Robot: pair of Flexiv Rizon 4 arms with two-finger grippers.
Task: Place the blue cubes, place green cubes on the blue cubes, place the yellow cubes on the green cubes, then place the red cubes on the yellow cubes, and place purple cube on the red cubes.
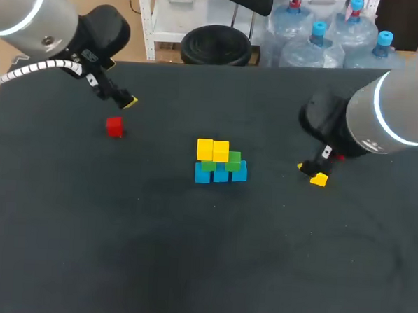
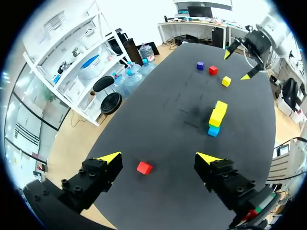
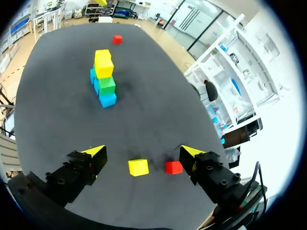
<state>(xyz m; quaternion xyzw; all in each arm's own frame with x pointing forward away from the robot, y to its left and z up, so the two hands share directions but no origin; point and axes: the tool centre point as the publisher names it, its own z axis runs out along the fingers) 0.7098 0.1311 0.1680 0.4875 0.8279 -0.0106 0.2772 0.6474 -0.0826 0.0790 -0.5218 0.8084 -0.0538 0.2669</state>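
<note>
At the middle of the desk [image 1: 189, 268] you have the stack: a row of blue cubes [image 1: 221, 175] on the bottom, green cubes [image 1: 233, 160] on them, and two yellow cubes [image 1: 213, 150] side by side on top, toward the stack's left end. Far to the left of it a red cube [image 1: 114, 126] lies alone on the cloth. Your left hand [image 1: 124, 99] hangs just beyond that cube. In its wrist view the left hand [image 2: 159, 157] is released, its fingers spread wide, and the red cube [image 2: 144, 167] sits on the desk between them, nearer one finger and touching neither. On the right side, your right hand [image 1: 310, 172] is low over the desk. In its own view the right hand [image 3: 143, 151] is also released, and a loose yellow cube [image 3: 138, 167] lies on the desk between its fingers, touched by neither. A second red cube [image 3: 173, 167] sits just beside that yellow one, close by one finger. From the left wrist view you can also pick out a purple cube [image 2: 200, 65] near that red one, on the side away from the loose yellow cube.
</note>
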